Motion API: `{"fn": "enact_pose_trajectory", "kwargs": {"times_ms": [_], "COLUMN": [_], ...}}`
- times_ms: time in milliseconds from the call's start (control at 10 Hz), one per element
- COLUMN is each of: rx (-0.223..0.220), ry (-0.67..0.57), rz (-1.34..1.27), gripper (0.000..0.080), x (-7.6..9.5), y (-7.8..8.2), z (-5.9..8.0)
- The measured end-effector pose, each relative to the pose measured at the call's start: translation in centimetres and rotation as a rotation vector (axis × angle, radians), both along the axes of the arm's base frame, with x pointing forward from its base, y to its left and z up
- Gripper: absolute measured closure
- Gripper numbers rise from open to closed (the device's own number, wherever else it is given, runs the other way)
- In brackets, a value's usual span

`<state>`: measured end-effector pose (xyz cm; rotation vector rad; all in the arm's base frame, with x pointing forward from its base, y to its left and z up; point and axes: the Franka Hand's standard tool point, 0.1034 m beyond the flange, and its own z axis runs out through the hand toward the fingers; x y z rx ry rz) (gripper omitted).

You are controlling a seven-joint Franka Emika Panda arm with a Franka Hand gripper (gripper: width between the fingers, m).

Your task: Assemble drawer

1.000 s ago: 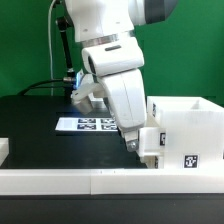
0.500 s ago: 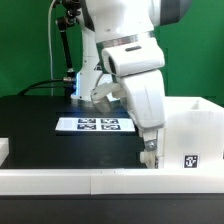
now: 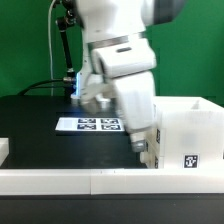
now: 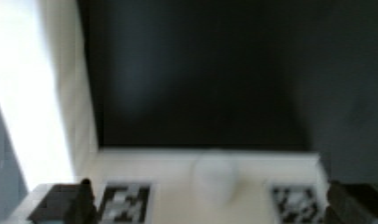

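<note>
The drawer's large white casing (image 3: 188, 125) stands at the exterior view's right, with a square tag on its front. My gripper (image 3: 141, 147) is low at the casing's left side, close to the table. In the blurred wrist view the gripper (image 4: 207, 203) has its jaws wide apart, with the dark fingers (image 4: 61, 203) at the two sides. A white drawer face (image 4: 212, 168) with two tags lies between and below them. I cannot tell whether the fingers touch it. The two trays do not show clearly.
The low white border rail (image 3: 80, 181) runs along the table's front. The marker board (image 3: 92, 125) lies flat behind the arm. A small white piece (image 3: 3, 148) shows at the exterior view's left edge. A white strip (image 4: 40, 90) borders the black table in the wrist view.
The arm swung toward the exterior view's right and then back left, staying low beside the casing. The casing has not moved.
</note>
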<state>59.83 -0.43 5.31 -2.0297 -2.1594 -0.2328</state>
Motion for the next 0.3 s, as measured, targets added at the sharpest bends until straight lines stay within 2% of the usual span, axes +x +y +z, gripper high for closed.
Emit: {"fn": "enact_pose_trajectory", "kwargs": {"times_ms": [100,200,300], "rx": [-0.001,-0.001,0.001], "ry": [0.006,0.006,0.009], "rz": [-0.004,-0.022,-0.022], "gripper": [0.015,0.015,0.015], "x": [-0.23,-0.26,-0.29], "y": [-1.97,-2.9,-2.51], "z": [0.16,0.2,0.09]}}
